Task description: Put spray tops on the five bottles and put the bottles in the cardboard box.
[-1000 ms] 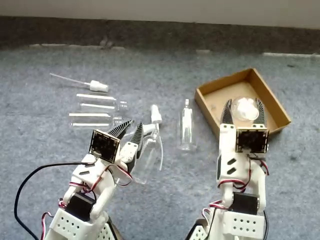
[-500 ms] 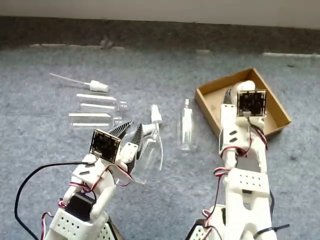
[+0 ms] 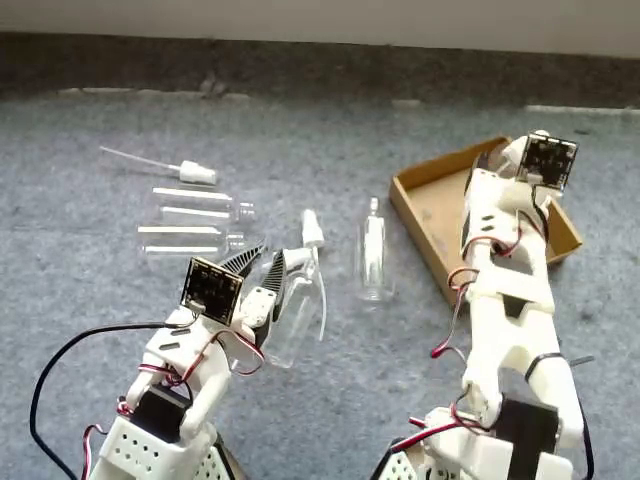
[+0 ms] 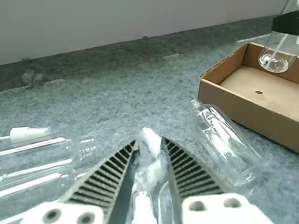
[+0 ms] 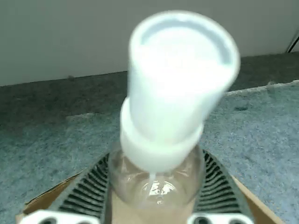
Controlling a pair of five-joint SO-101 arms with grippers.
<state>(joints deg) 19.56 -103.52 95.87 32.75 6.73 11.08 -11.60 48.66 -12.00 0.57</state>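
Right wrist view: the right gripper (image 5: 156,163) is clamped on the shoulder of a clear bottle (image 5: 156,189) that already wears its white spray top (image 5: 180,70). From the high view this arm stretches out over the cardboard box (image 3: 430,195), holding the bottle above the box's far end. So the step in hand looks like boxing a finished bottle. The next move probably calls for lowering it inside the walls, then letting go close to the floor so it settles. The left gripper (image 3: 265,262) sits at the head of a second capped bottle (image 3: 295,310) lying on the carpet; I cannot tell if it grips. Another bottle (image 3: 372,262) lies just beside the box, two more (image 3: 195,205) lie well left, and a loose top (image 3: 190,172) lies beyond those.
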